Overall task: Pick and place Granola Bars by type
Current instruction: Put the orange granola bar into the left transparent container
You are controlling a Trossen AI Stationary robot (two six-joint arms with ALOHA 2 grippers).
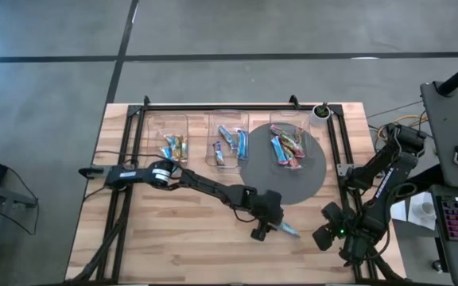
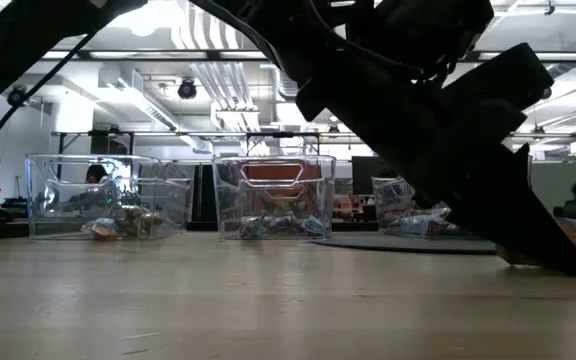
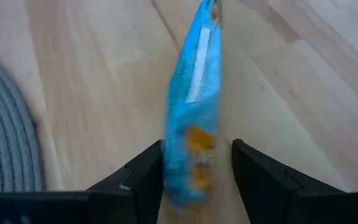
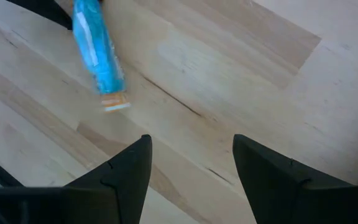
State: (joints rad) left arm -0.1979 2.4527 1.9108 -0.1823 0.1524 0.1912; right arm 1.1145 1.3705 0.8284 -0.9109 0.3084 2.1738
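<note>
One blue-wrapped granola bar (image 3: 194, 106) lies flat on the wooden table (image 1: 173, 246), near its front right. My left gripper (image 3: 197, 149) is open, tilted down over the bar's near end, with one finger on each side of it. In the high view the bar (image 1: 289, 231) sticks out past this gripper (image 1: 273, 229). My right gripper (image 1: 324, 236) hangs open above bare table just right of the bar; the right wrist view shows the bar (image 4: 97, 56) beyond its fingers. Other granola bars lie in clear bins at the far side.
Three clear bins stand in a row at the far side: the left bin (image 1: 173, 148) holds tan and blue bars, the middle bin (image 1: 230, 143) blue bars, and the right bin (image 1: 290, 147) a mix, standing on a round grey mat (image 1: 261, 179). Black rails (image 1: 126, 159) run along the table's sides.
</note>
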